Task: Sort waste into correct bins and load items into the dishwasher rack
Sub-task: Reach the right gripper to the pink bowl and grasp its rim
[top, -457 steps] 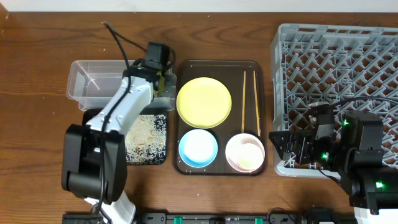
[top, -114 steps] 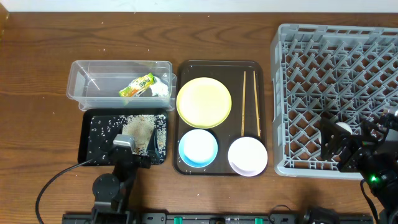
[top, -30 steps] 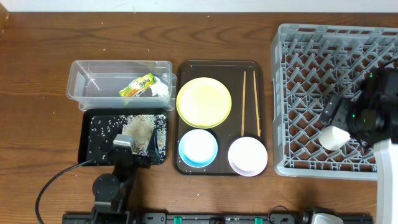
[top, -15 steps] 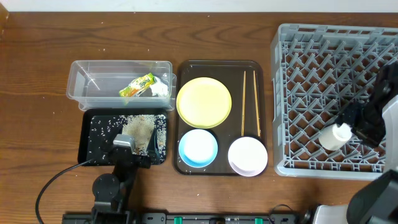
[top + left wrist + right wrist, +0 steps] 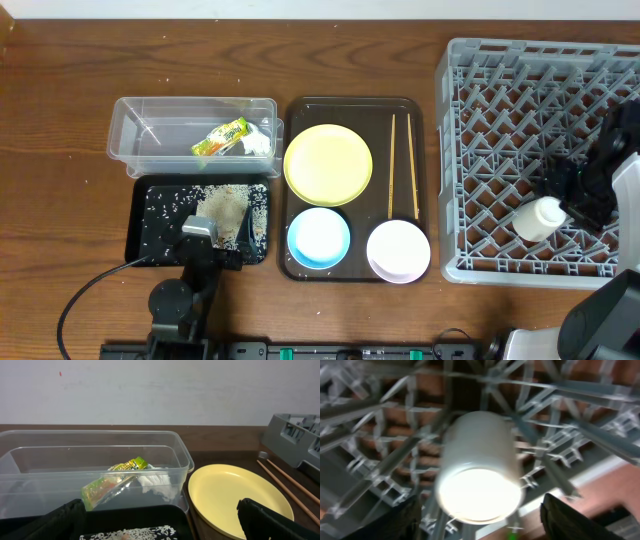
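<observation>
The small white cup (image 5: pixel 538 218) lies on its side in the grey dishwasher rack (image 5: pixel 500 90), near its front edge. My right gripper (image 5: pixel 567 197) is just right of it. In the right wrist view the cup (image 5: pixel 479 467) sits between and ahead of the open fingers (image 5: pixel 407 520), with a gap on each side. My left gripper (image 5: pixel 160 530) hangs open and empty over the black tray (image 5: pixel 150 235) of rice scraps (image 5: pixel 235 205). The clear tub (image 5: pixel 140 140) holds the wrapper (image 5: pixel 222 137) and tissue (image 5: pixel 258 143). The yellow plate (image 5: pixel 328 164), blue bowl (image 5: pixel 319 237), white-pinkish bowl (image 5: pixel 398 250) and chopsticks (image 5: pixel 412 165) lie on the brown tray.
The brown serving tray (image 5: pixel 300 110) sits between the two bins and the rack. The rack's pegs (image 5: pixel 560 425) stand close around the cup. A cable (image 5: pixel 85 300) runs across the table at the front left, by the left arm's base.
My right arm has shifted well to the right and downward and its jaws have narrowed a little. The cup has moved from the white-pinkish bowl into the rack. The left arm has moved from the clear tub to over the black tray.
</observation>
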{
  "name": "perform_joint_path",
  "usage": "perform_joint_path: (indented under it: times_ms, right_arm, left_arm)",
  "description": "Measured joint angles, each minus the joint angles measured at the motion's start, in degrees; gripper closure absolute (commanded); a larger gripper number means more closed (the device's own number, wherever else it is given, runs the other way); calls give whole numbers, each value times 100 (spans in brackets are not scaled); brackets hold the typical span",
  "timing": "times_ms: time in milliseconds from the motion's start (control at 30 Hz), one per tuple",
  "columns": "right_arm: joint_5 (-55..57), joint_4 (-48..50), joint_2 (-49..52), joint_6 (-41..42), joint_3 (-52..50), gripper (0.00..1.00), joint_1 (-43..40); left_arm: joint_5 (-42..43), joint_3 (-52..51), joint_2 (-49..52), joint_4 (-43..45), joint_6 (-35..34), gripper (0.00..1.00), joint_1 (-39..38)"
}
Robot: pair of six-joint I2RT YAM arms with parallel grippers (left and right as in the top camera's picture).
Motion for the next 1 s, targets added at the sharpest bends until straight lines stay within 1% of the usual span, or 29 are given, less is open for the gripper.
perform_joint_path:
  times_ms: [67,233,333,467,533,700,800,833,967,1000]
  right_arm:
    - [-262,35,-7,-227,-4,28,149]
    - [-603,179,-236,-599,-17,26,929]
    - [-780,326,-638,-800,-33,26,1392]
    - [-1228,494,-1360,-1123,-33,21,2072]
    - [-1388,533,-1663,-1231,-33,20,2511]
    - [-1554,551,-1895,-1255,-33,20,3338]
    - [-1576,640,-1840,-1233,-37,22,3794]
    - [-1572,699,-1808,-1220,-44,24,3928]
    - [-1414,973,-1499,-1060,-157,41,4553]
    - [-1290,1021,-1353,-979,-216,44,4721]
  left_arm:
    - [0,0,0,0,0,1,0]
    - [0,0,0,0,0,1,0]
    - [0,0,0,-2,0,1,0]
    - [0,0,0,0,0,1,0]
    - [0,0,0,0,0,1,0]
    - [0,0,0,0,0,1,0]
    - [0,0,0,0,0,1,0]
    - [0,0,0,0,0,1,0]
    - [0,0,0,0,0,1,0]
    - [0,0,0,0,0,1,0]
